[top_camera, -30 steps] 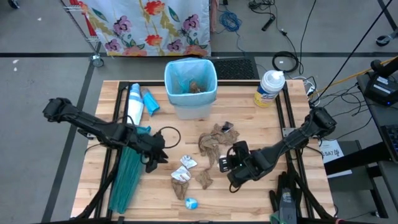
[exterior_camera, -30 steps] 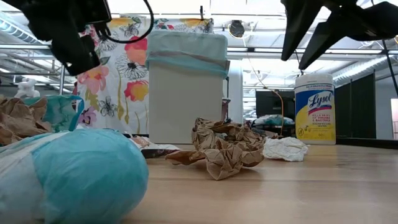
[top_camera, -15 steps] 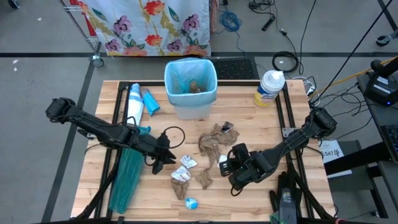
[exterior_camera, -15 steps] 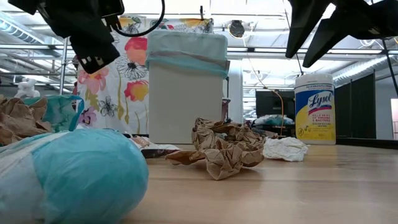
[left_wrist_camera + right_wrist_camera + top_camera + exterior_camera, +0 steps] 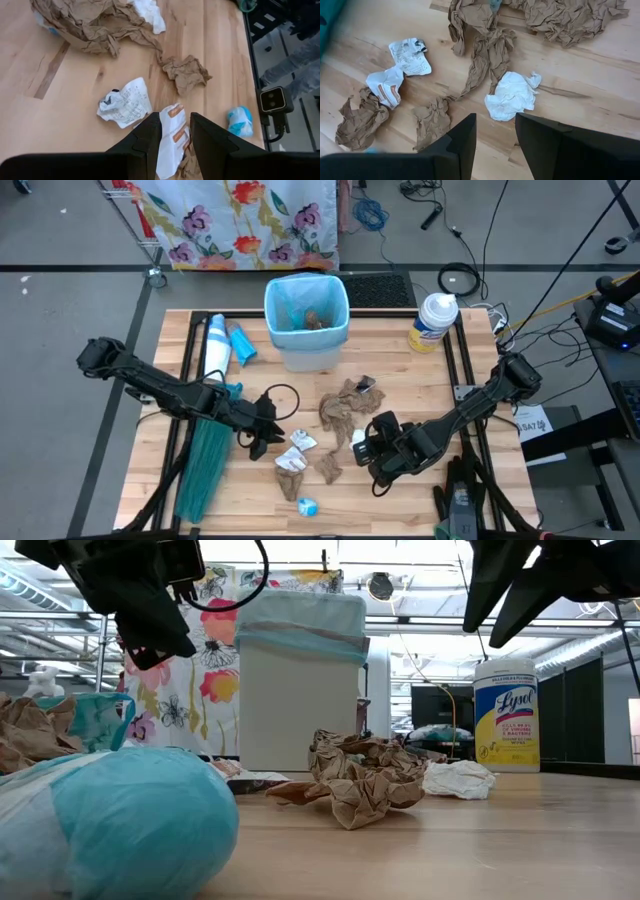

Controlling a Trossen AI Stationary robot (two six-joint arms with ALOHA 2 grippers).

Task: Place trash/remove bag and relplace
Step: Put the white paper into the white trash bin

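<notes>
Beyond both grippers stands the bin with its pale-blue bag [image 5: 306, 320], mouth open for trash. The left gripper [image 5: 262, 442] hangs empty, fingers apart, over a white printed wad [image 5: 170, 135]. The right gripper [image 5: 378, 470], likewise open and empty, hovers near a white paper wad [image 5: 511, 96].

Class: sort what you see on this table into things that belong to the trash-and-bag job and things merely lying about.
Belongs to the job:
- bin with pale-blue liner
- brown paper scraps
- white wad
- blue wrapper
- teal replacement bag

Lying about:
- wipes canister
- white-and-blue bottle
- floral cloth
</notes>
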